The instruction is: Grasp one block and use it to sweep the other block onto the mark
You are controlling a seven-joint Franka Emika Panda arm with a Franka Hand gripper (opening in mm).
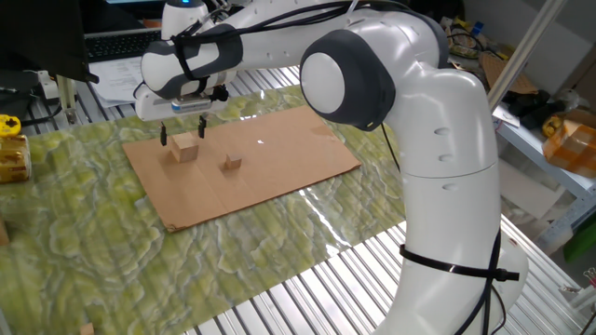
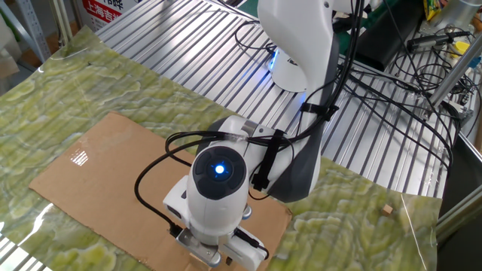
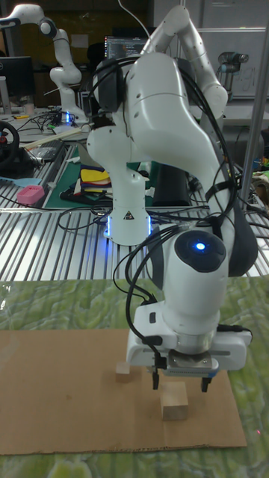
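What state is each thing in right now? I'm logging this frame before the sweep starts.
gripper: open, hovering just above the cube, holding nothing.
larger pale cube: resting flat on the cardboard, not gripped.
small brown block: resting flat on the cardboard, apart from the cube, untouched.
cardboard sheet: lying flat on the green mat.
mark: too small to make out in these views.

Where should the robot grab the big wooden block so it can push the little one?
Probably from straight above, pinching two opposite flat sides of the big pale block. It sits flat on the cardboard with nothing touching it, and the open gripper already hangs just over it. Gripping low should keep it steady for pushing the small brown block.
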